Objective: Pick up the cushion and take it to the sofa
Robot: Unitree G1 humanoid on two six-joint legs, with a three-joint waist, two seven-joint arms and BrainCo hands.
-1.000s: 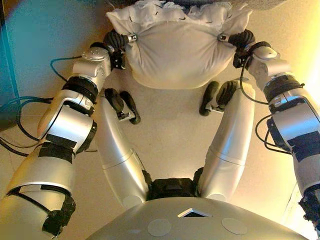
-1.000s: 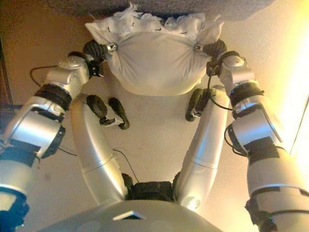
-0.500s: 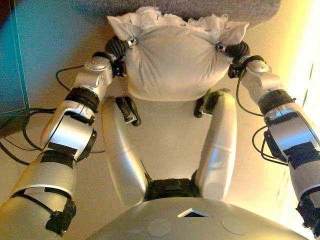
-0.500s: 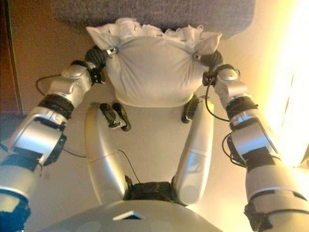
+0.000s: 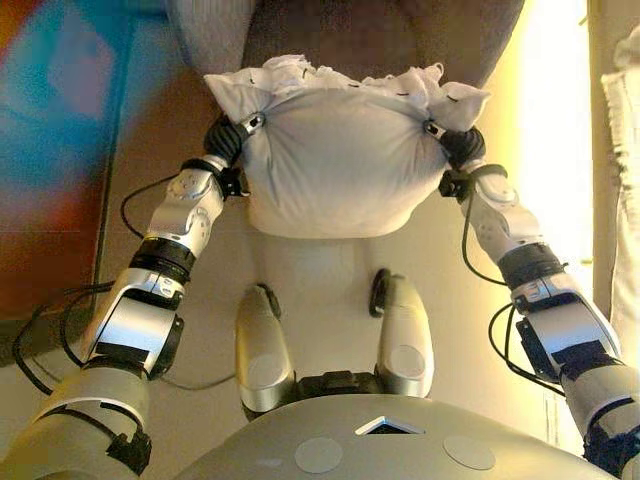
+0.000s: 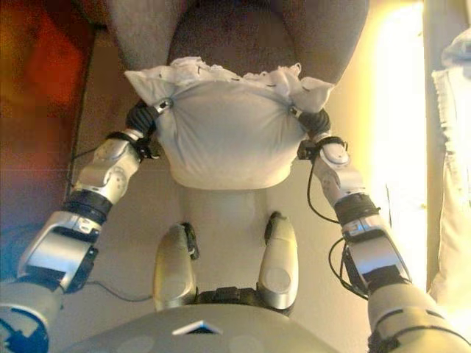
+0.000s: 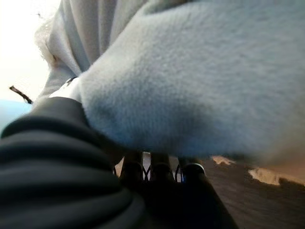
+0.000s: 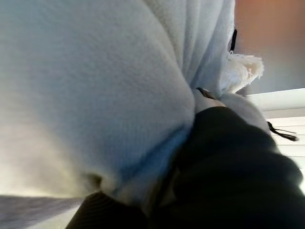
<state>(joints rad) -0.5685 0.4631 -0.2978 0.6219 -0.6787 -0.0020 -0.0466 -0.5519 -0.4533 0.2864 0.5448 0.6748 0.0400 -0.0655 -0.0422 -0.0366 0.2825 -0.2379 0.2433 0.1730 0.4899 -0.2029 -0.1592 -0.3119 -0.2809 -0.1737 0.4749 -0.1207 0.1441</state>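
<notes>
I hold a white cushion [image 5: 335, 165] with a frilled edge between both hands, lifted in front of me. My left hand [image 5: 232, 136] is shut on the cushion's left corner and my right hand [image 5: 452, 143] is shut on its right corner. The cushion hangs just before the grey sofa [image 5: 360, 30], whose dark seat shows above the frill. In the left wrist view the cushion [image 7: 200, 76] fills the picture over my hand [image 7: 57, 157]. In the right wrist view the cushion [image 8: 81, 95] bulges over my hand [image 8: 228, 167].
The sofa's left arm [image 6: 136, 29] and right arm [image 6: 335, 37] flank the seat. A red and blue object [image 5: 50, 140] stands to my left. A pale curtain or cloth [image 6: 456, 147] hangs at the far right beside a bright strip of floor.
The camera has moved forward: the sofa now fills the top of the view with its seat showing. The cushion stays gripped in both hands, held closer to the sofa.
</notes>
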